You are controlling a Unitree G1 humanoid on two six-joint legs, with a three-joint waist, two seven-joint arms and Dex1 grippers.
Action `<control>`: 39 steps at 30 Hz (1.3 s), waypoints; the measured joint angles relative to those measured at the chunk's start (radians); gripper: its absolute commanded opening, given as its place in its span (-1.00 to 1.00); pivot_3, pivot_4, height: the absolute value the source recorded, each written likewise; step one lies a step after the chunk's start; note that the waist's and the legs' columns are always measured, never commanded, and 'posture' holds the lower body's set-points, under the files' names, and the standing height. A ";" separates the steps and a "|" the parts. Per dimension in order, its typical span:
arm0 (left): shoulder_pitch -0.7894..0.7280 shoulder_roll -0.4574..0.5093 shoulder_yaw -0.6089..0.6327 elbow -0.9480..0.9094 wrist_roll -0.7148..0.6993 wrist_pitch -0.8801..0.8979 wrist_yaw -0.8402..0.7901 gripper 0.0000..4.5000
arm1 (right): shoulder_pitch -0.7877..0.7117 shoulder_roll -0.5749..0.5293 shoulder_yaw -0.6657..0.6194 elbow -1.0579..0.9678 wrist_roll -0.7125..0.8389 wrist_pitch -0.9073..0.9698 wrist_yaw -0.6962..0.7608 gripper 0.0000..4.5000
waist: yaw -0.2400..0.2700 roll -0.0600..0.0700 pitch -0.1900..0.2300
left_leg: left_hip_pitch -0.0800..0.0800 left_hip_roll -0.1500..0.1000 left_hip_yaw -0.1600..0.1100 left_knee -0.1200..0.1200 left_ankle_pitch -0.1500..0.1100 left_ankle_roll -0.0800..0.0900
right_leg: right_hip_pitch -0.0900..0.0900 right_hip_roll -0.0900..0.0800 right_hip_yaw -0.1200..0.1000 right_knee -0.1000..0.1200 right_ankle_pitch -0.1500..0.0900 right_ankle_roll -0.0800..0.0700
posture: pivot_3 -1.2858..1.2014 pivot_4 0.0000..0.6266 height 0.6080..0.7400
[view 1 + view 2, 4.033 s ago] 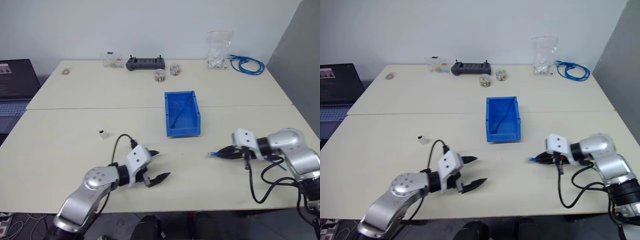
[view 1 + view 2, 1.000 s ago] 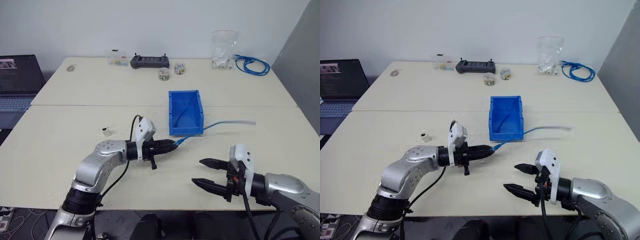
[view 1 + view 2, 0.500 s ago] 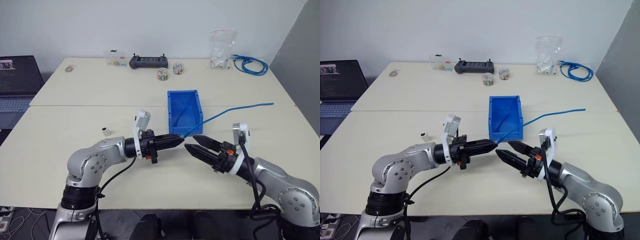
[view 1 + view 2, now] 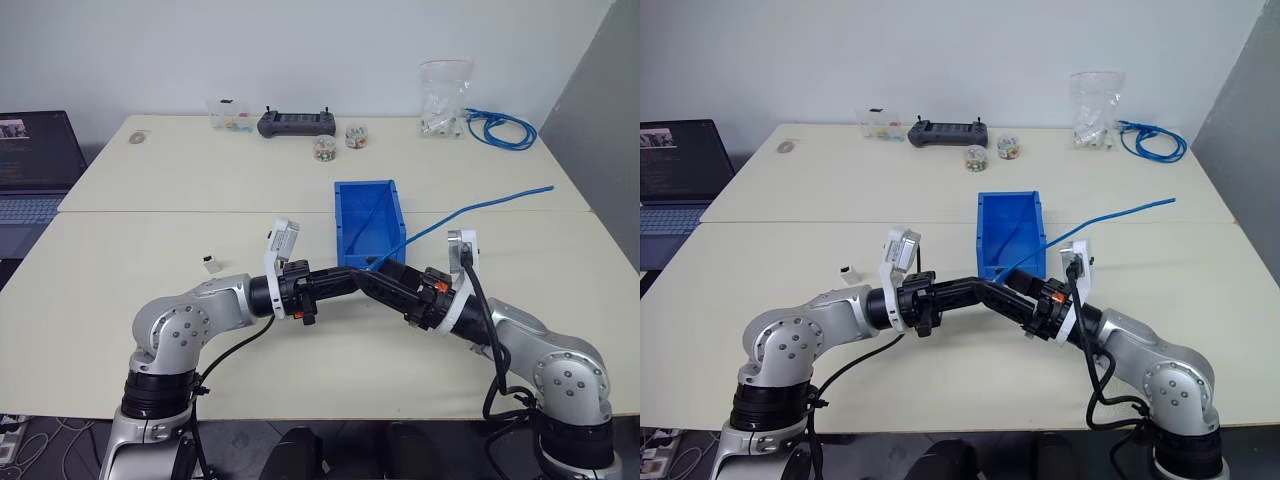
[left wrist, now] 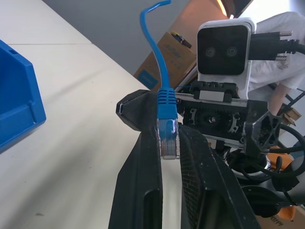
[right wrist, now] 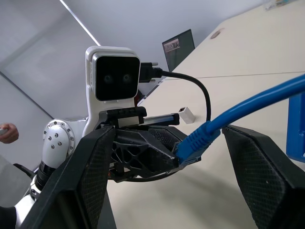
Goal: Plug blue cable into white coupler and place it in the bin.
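the left claw [image 4: 352, 280] is shut tight on the clear plug end of the blue cable [image 5: 164, 102], just in front of the bin [image 4: 369, 225]. the right claw [image 6: 176, 157] is wide open, one finger on each side of that plug, holding nothing. the thin, light blue cable runs up and away past the bin's right side. the white coupler [image 4: 209, 265] lies on the table [image 4: 100, 290] left of the bin, nearer the left arm.
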 measured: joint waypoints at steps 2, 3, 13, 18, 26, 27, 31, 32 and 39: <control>0.000 0.002 0.003 0.000 -0.010 0.000 0.007 -0.90 | -0.003 -0.002 -0.004 0.015 0.010 -0.001 0.001 0.47 | 0.000 0.000 0.000 | 0.000 0.000 0.000 0.000 0.000 0.000 | 0.000 0.000 0.000 0.000 0.000 0.000 | 0.03 -0.52 1.00; 0.000 0.005 0.006 0.000 -0.014 0.001 0.012 -0.90 | -0.003 -0.002 -0.005 0.021 0.015 -0.001 0.001 0.35 | 0.000 0.000 0.000 | 0.000 0.000 0.000 0.000 0.000 0.000 | 0.000 0.000 0.000 0.000 0.000 0.000 | 0.03 -0.52 1.00; 0.007 0.028 0.014 -0.024 -0.063 0.005 0.022 -0.90 | -0.004 -0.009 -0.012 0.046 0.088 -0.008 -0.002 -0.65 | -0.001 0.000 0.000 | 0.000 0.000 0.000 0.000 0.000 0.001 | 0.000 0.000 0.000 0.000 0.000 0.000 | 0.03 -0.52 1.00; 0.013 0.036 0.019 -0.029 -0.084 0.013 0.022 -0.90 | -0.007 -0.023 -0.013 0.058 0.127 -0.013 -0.007 -0.90 | -0.001 0.000 0.000 | 0.000 0.000 0.000 0.000 0.000 0.001 | 0.000 0.000 0.000 0.000 0.000 0.000 | 0.03 -0.52 1.00; 0.018 0.045 0.016 -0.042 -0.093 0.015 0.022 -0.90 | -0.011 -0.071 -0.006 0.060 0.179 -0.013 -0.009 -0.91 | -0.001 0.000 0.000 | 0.000 0.000 0.000 0.000 -0.001 0.001 | 0.000 0.000 0.000 0.000 0.000 0.000 | 0.03 -0.52 1.00; 0.020 0.045 0.015 -0.048 -0.089 0.011 0.021 -0.90 | -0.011 -0.075 -0.005 0.060 0.185 -0.013 -0.010 -0.91 | -0.001 0.000 0.000 | 0.000 0.000 0.000 0.000 -0.001 0.001 | 0.000 0.000 0.000 0.000 0.000 0.000 | 0.03 -0.52 1.00; 0.032 0.047 -0.003 -0.070 -0.049 -0.033 0.020 -0.55 | -0.011 -0.085 -0.005 0.061 0.192 -0.014 -0.015 -0.92 | 0.000 0.000 0.000 | 0.000 0.000 0.001 0.000 0.000 0.001 | 0.000 0.000 0.001 0.000 0.000 0.000 | 0.03 -0.52 1.00; 0.034 0.048 -0.010 -0.070 -0.032 -0.048 0.020 -0.45 | -0.011 -0.087 -0.005 0.063 0.192 -0.014 -0.019 -0.92 | 0.000 0.000 0.000 | 0.000 0.000 0.001 0.000 0.000 0.001 | 0.000 0.000 0.001 0.000 0.000 0.000 | 0.03 -0.52 1.00; 0.063 0.066 -0.045 -0.100 0.084 -0.149 0.019 0.21 | -0.011 -0.102 0.001 0.065 0.181 -0.022 -0.020 -0.92 | 0.001 0.000 0.000 | -0.001 0.000 0.001 -0.001 -0.001 0.001 | 0.000 0.000 0.001 -0.001 0.000 0.000 | 0.03 -0.52 1.00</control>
